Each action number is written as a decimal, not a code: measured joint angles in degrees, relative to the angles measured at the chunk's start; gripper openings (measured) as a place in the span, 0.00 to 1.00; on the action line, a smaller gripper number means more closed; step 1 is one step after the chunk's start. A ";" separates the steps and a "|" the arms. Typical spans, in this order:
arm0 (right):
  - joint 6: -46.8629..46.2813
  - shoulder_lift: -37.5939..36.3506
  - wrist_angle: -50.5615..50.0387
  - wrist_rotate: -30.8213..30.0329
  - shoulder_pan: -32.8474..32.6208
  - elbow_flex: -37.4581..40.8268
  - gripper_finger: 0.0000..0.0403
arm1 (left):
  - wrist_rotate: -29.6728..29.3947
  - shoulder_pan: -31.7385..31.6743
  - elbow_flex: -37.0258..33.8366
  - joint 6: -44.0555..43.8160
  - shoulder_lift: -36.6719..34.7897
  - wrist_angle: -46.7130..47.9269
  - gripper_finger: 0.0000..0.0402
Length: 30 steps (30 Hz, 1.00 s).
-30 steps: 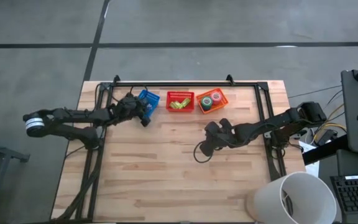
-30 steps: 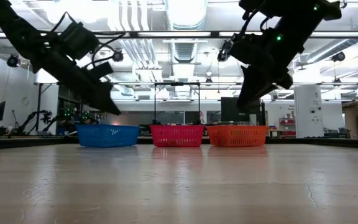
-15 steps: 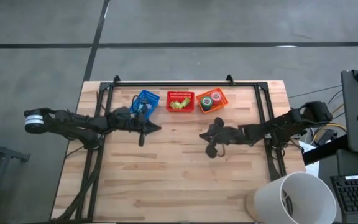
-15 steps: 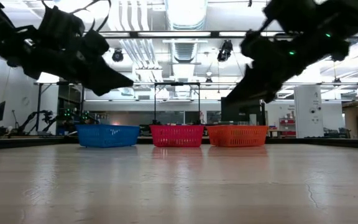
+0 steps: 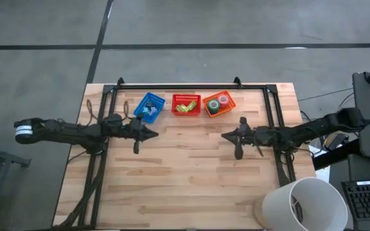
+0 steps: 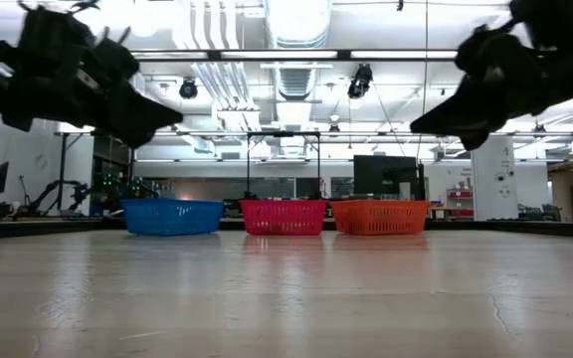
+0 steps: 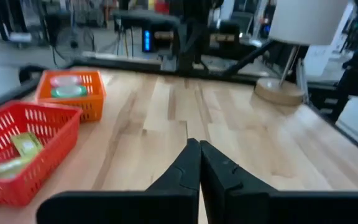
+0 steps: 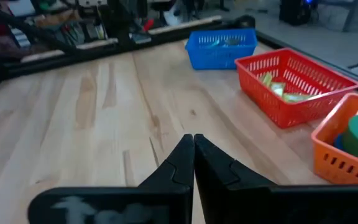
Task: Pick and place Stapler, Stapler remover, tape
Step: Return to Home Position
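Pale wooden plank table (image 5: pixel 191 179), bare over most of its planks, glossy and streaked with reflected light in the low view. Along its far edge, just inside a black metal frame rail (image 5: pixel 178 85), a row of three small plastic mesh baskets set close together: blue bin (image 5: pixel 148 106) nearest the far left corner and turned askew, red basket (image 5: pixel 186 104) in the middle, orange basket (image 5: pixel 219 102) on the right. In the orange basket, the round rolls of tape (image 5: pixel 217 104), a green one and a red-pink one showing from above. In the red basket, yellow-green blocky items (image 5: pixel 185 107) (contents of the blue bin too small to make out). Above the table's left half, on the near side of the blue bin, the left gripper (image 5: pixel 154 134), held level, tip toward the centre, fingers pressed together on nothing. Opposite it, above the right half and on the near side of the orange basket, the right gripper (image 5: pixel 224 135), likewise pinched closed and empty, well apart from the other. At the near right corner, a white lampshade (image 5: pixel 300 204) overhanging the edge. Around the table, grey concrete floor (image 5: pixel 236 25) crossed by dark seams. Beyond the far edge, a large workshop room: bright ceiling light strips (image 6: pixel 286 20), exposed ducts, a dark monitor (image 6: pixel 381 176) behind the baskets.
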<state>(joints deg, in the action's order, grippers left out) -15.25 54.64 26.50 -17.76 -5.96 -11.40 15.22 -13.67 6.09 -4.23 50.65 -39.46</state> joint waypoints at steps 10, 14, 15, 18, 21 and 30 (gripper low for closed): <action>3.00 -15.80 -0.08 3.07 -0.02 7.65 0.02 | 4.57 -0.64 -5.49 -0.69 -18.24 3.42 0.02; 5.33 -21.01 -0.05 6.14 -0.02 9.56 0.02 | 4.67 -2.26 -5.49 -2.35 -23.52 6.24 0.01; 6.11 -22.00 -0.17 6.27 -0.02 9.91 0.02 | 4.67 -2.71 -5.49 -2.88 -24.64 6.25 0.01; 8.58 -24.73 -0.55 5.94 0.04 10.17 0.02 | 4.61 -3.98 -5.49 -4.66 -27.15 6.41 0.02; 9.93 -26.73 -1.02 5.53 0.02 10.23 0.02 | 3.60 -4.96 -5.52 -6.02 -28.99 8.71 0.03; 9.72 -30.76 -3.90 3.39 -0.03 10.27 0.02 | 2.84 -3.61 -5.60 -11.84 -33.05 14.12 0.01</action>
<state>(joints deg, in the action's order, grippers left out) -5.53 23.88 22.60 -14.37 -5.98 -1.13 18.06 -17.29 0.49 -16.07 17.60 -25.34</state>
